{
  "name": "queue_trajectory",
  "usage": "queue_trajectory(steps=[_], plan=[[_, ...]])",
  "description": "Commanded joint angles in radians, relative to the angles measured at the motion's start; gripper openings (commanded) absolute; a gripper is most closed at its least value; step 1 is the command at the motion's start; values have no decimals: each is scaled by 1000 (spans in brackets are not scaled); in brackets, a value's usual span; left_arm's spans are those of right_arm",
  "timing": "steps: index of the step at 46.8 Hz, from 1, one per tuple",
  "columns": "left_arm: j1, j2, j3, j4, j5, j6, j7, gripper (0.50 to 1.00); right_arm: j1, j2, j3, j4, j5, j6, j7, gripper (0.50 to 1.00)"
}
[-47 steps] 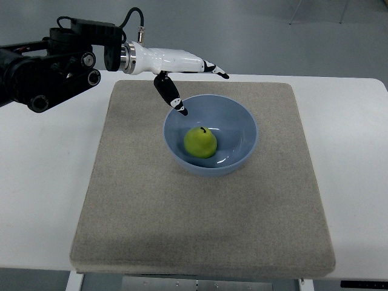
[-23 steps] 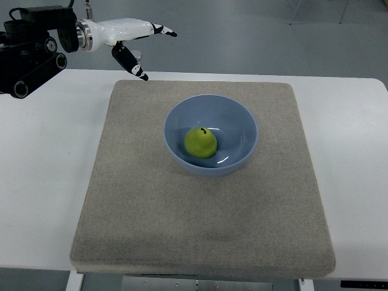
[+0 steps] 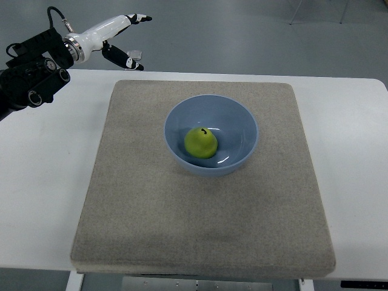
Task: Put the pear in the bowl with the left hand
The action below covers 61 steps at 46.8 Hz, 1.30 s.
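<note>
The white table (image 3: 42, 182) fills the view, and square on it lies the grey mat (image 3: 139, 206), probably there to keep the crockery from sliding. Near the mat's far half sits the blue bowl (image 3: 242, 124), upright and open to the camera. Down in its hollow rests the green pear (image 3: 200, 143), stem up, leaning toward the left inner wall, so by the look of it the placing is done. Up in the far-left corner hangs the left hand (image 3: 115, 36), its arm reaching in from the left edge, well apart from bowl and mat alike. Its fingers (image 3: 134, 19) are spread loose, the long ones pointing right, the thumb hanging below, and nothing is between them. That height and distance read as clearance, well out of the bowl's way. No right arm shows anywhere.
</note>
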State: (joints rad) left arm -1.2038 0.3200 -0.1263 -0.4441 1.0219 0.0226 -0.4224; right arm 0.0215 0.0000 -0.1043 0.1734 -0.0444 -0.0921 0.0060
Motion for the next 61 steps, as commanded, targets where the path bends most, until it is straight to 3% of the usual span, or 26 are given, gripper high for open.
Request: queue_trajectory(steps=[1, 16, 37, 48, 61], plan=[[39, -41, -1, 47, -34, 8, 1, 990, 0, 0, 0, 0, 0, 0, 0, 924], [86, -95, -3, 130, -161, 8, 11, 990, 0, 0, 0, 0, 0, 0, 0, 924], [96, -136, -3, 137, -769, 20, 142, 990, 0, 0, 0, 0, 1, 0, 0, 924], [131, -154, -9, 134, -951, 2, 140, 988, 0, 0, 0, 0, 0, 0, 0, 924], [190, -164, -260, 133, -977, -151, 110, 986, 0, 0, 0, 0, 0, 0, 0, 924]])
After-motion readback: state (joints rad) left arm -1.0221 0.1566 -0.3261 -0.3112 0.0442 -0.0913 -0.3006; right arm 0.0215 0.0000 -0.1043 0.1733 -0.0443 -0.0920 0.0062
